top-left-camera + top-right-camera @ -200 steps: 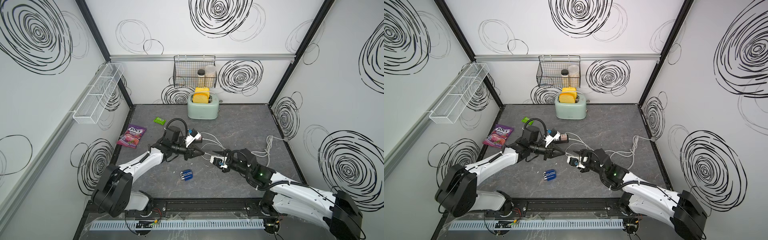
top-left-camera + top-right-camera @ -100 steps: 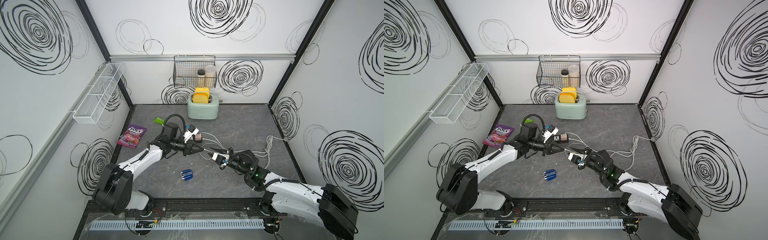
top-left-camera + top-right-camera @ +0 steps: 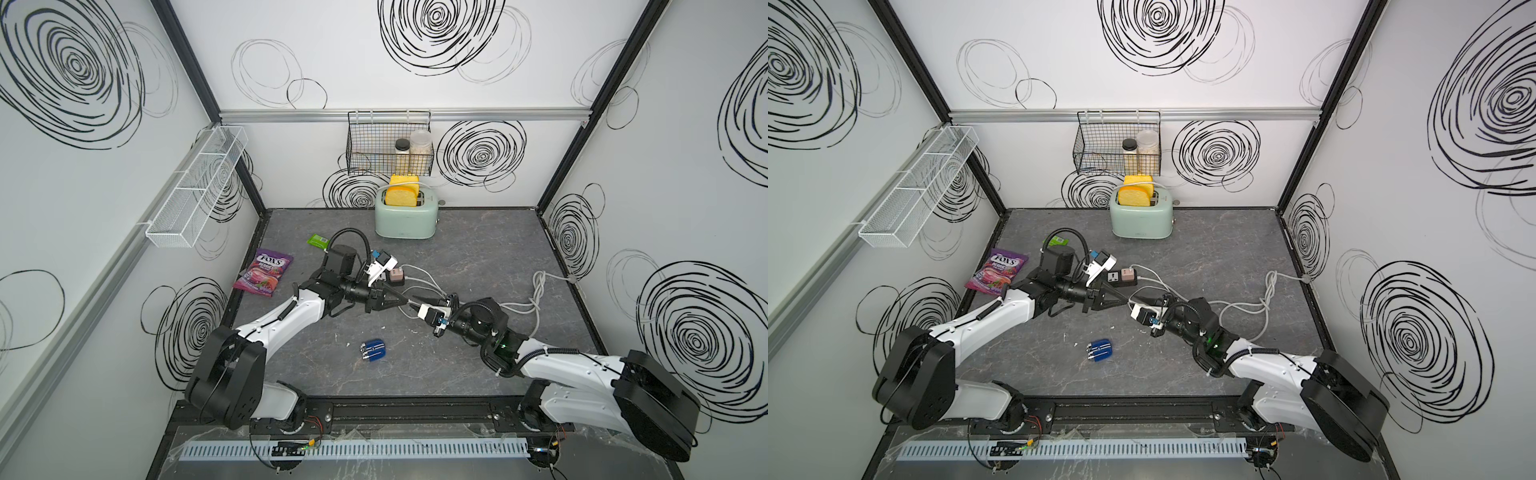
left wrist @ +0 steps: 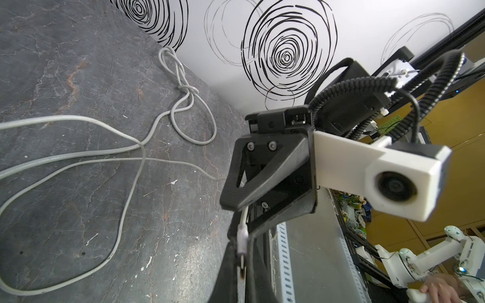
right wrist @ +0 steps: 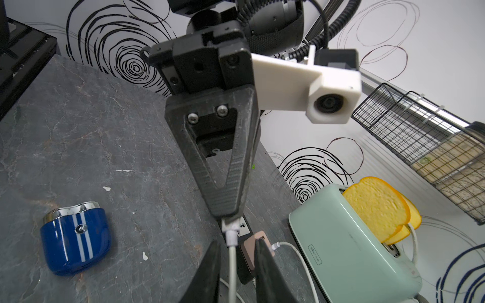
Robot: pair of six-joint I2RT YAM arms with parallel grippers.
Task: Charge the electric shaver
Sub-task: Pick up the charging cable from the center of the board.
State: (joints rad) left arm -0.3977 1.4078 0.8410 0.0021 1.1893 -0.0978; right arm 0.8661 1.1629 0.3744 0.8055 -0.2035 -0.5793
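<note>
Left gripper [image 5: 228, 214] pinches cable [image 5: 231, 253] over grey tabletop [image 5: 105, 118]

A mint-green toaster [image 3: 405, 224] holding two yellow bread slices [image 3: 401, 196] was set at the back edge of the tabletop [image 3: 490, 249]; a Fox's candy bag [image 3: 263, 272] and a green packet [image 3: 318, 240] were laid near its left edge.

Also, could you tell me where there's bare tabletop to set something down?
Free: the back strip from the toaster to the right wall, and the front strip either side of the electric shaver. Crowded: the middle, where the white cables, the power strip and both arms meet.
</note>
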